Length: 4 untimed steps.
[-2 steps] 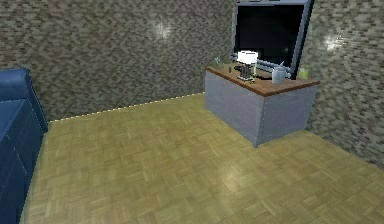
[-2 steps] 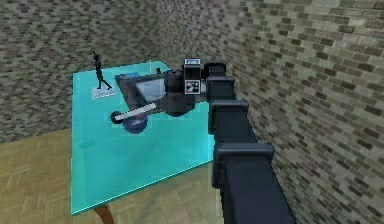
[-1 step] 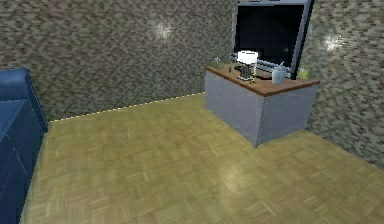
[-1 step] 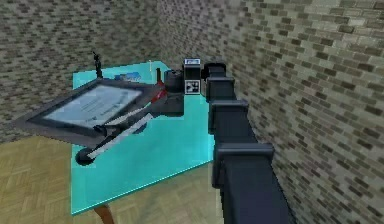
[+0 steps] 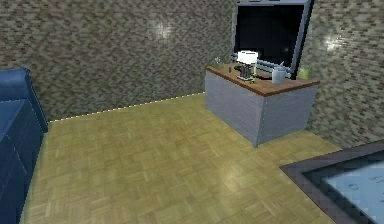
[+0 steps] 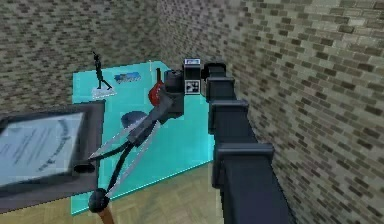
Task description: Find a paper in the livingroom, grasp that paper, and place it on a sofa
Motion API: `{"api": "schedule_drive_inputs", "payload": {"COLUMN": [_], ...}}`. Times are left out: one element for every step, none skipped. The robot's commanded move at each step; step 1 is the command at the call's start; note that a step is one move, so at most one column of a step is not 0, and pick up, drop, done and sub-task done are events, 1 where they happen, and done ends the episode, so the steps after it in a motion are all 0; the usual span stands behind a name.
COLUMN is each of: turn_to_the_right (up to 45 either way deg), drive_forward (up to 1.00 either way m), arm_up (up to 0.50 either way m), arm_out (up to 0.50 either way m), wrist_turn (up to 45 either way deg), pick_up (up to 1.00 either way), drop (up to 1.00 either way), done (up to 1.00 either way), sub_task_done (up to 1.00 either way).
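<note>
- I am seeing the gripper (image 6: 98, 178) at the cyan table's (image 6: 180, 140) near edge; its grip and load I cannot tell
- I am working the grasp; the pale sheet (image 6: 125, 78), likely the paper, is lying in the near left foreground, close to the gripper

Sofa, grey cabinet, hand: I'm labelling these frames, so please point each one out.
sofa (image 5: 15, 150), forward view, on its blue upholstery at the left edge.
grey cabinet (image 5: 232, 105), forward view, on a grey side panel.
hand (image 6: 95, 180), arm side view, midway between its fingertips.
</note>
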Motion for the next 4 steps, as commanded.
{"api": "schedule_drive_inputs", "payload": {"turn_to_the_right": [0.0, -27.0, 0.0, 0.0], "drive_forward": [0.0, 0.0, 1.0, 0.95], "arm_up": [0.0, 0.0, 0.0, 0.0], "arm_out": [-0.28, 0.0, 0.0, 0.0], "wrist_turn": [0.0, 0.0, 0.0, 0.0], "pick_up": [0.0, 0.0, 0.0, 0.0], "drop": [0.0, 0.0, 0.0, 0.0], "done": [0.0, 0.0, 0.0, 0.0], "sub_task_done": [0.0, 0.0, 0.0, 0.0]}}
